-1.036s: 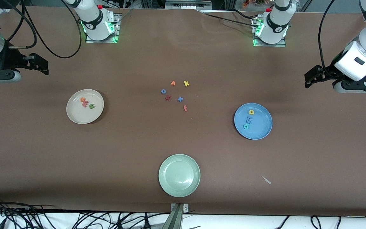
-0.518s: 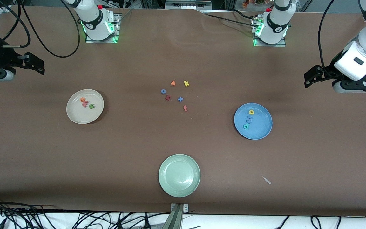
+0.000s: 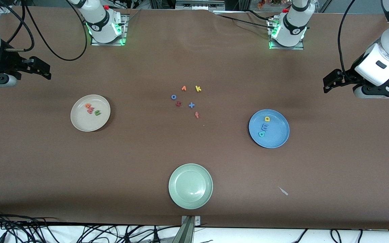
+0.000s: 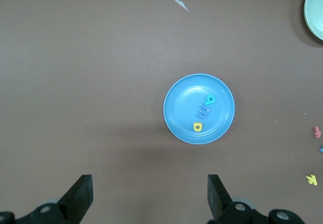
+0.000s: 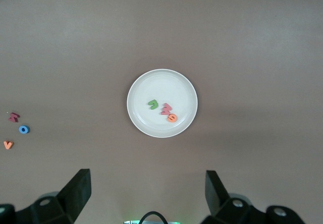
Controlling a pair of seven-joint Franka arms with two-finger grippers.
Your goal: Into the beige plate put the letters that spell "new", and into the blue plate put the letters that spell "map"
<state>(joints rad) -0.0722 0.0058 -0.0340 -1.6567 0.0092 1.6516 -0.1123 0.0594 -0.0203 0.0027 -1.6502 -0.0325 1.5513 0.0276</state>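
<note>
The beige plate [image 3: 83, 123] lies toward the right arm's end of the table. It holds the orange "e" [image 3: 87, 105], pinkish-red "w" [image 3: 90, 109] and green "n" [image 3: 97, 113]. The blue plate [image 3: 277, 138], toward the left arm's end, holds the yellow "a" [image 3: 267, 118], light blue "m" [image 3: 264, 127] and teal "p" [image 3: 261, 134]. My right gripper [image 3: 47, 71] hangs open and empty high over the table's end, with the beige plate [image 5: 146, 88] well off from its jaws [image 5: 147, 178]. My left gripper [image 3: 326, 84] is likewise open and empty, with the blue plate [image 4: 181, 93] far from its jaws [image 4: 150, 183].
A pale green plate [image 3: 176, 195] lies empty near the front edge. Loose letters sit mid-table: orange "v" [image 3: 183, 88], yellow "k" [image 3: 198, 88], blue "o" [image 3: 173, 97], a dark red letter [image 3: 178, 104], blue "x" [image 3: 191, 105], red "f" [image 3: 197, 115]. A white scrap [image 3: 283, 191] lies near the front.
The right gripper drifted slightly toward its end of the table and back. The left gripper, plates and letters have not visibly moved.
</note>
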